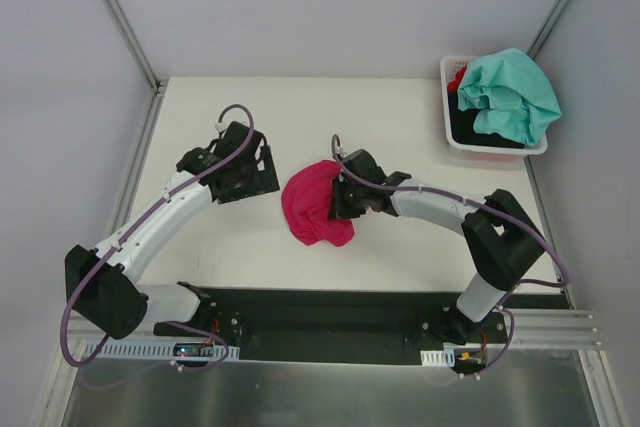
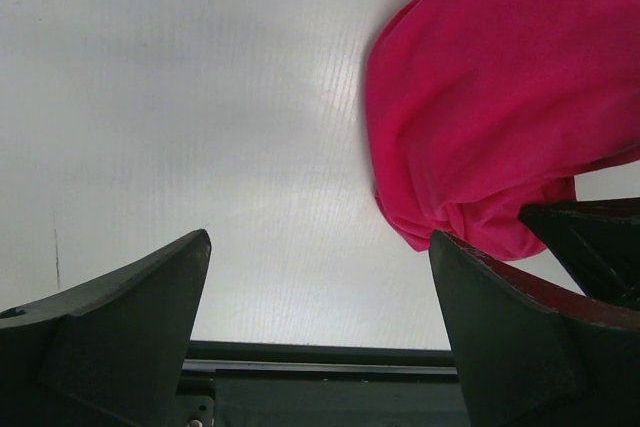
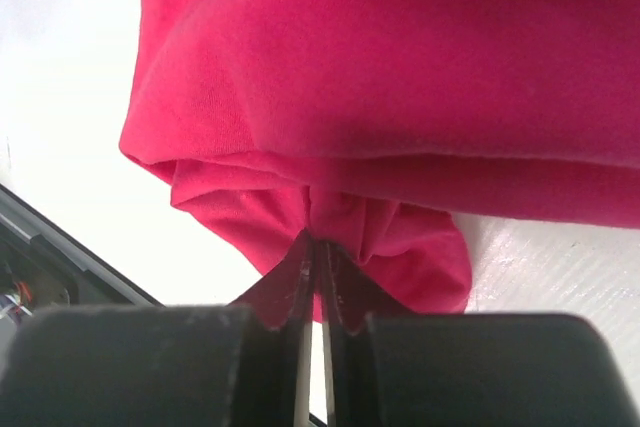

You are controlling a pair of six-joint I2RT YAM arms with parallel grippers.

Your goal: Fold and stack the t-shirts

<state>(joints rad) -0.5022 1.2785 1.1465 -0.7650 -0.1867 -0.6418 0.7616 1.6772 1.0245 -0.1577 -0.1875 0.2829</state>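
The right pincer [image 3: 318, 247] is clamping a bunched fold of the magenta-pink t-shirt [image 3: 400, 67]. Its two fingers are standing almost together, with only a sliver of light between them. The tips are sinking into the gathered cloth, so how much fabric they are holding cannot be told. In the wrist view the shirt is filling about half the picture and running off the top and right edges.

From above, the shirt is lying as a crumpled mound near the middle of the bench [image 1: 400, 117], and the right wrist is covering its right edge, hiding the grip point there.

The left pincer [image 2: 320, 242] is standing wide apart and gripping nothing, hovering over bare bench just left of the shirt. In its own camera its right finger is overlapping the shirt's lower edge, so whether it is touching the cloth cannot be told.

At the bench's far right corner a white basket [image 1: 447, 97] is holding the other shirts. A teal-mint t-shirt [image 1: 510, 92] is draping over the top and past the rim, covering most of a black t-shirt [image 1: 470, 127]. Only a scrap of a red t-shirt [image 1: 458, 77] is peeking out at the far left corner.
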